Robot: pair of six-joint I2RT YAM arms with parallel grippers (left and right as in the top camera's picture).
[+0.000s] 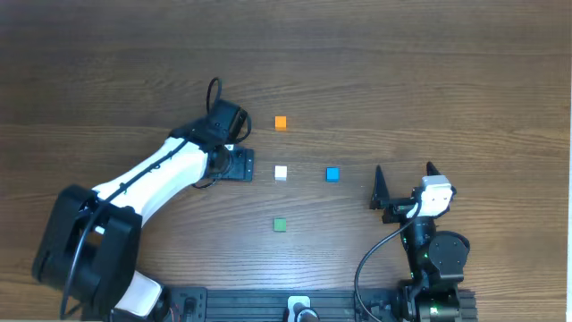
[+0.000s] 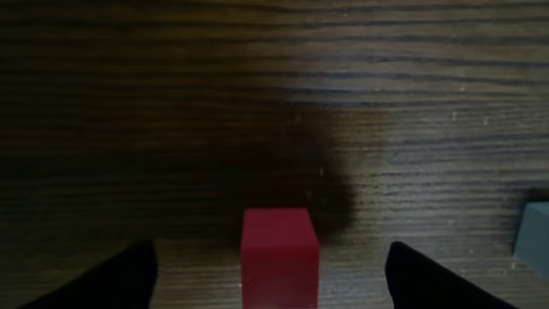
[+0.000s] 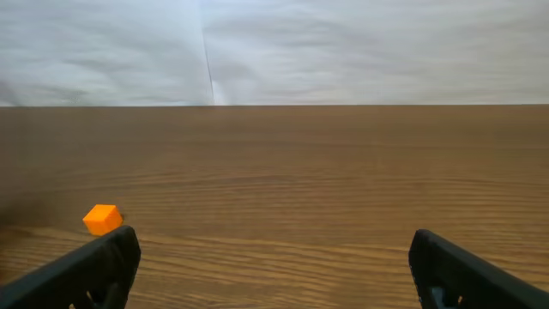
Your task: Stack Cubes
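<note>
A red cube (image 2: 279,256) sits on the wooden table between the two fingers of my left gripper (image 2: 270,287), which is open around it with a gap on each side. From above, the left gripper (image 1: 236,165) is lowered just left of the white cube (image 1: 281,172) and covers the red cube. An orange cube (image 1: 281,122), a blue cube (image 1: 332,173) and a green cube (image 1: 279,225) lie separately nearby. My right gripper (image 1: 402,185) hangs open and empty to the right of the blue cube. The orange cube (image 3: 102,218) also lies slightly ahead and to the left of the right gripper (image 3: 274,279).
A pale cube's edge (image 2: 533,236) shows beside the left gripper. The wooden table (image 1: 429,80) has broad free room at the back and on both sides. A white wall (image 3: 343,51) rises behind the table's far edge.
</note>
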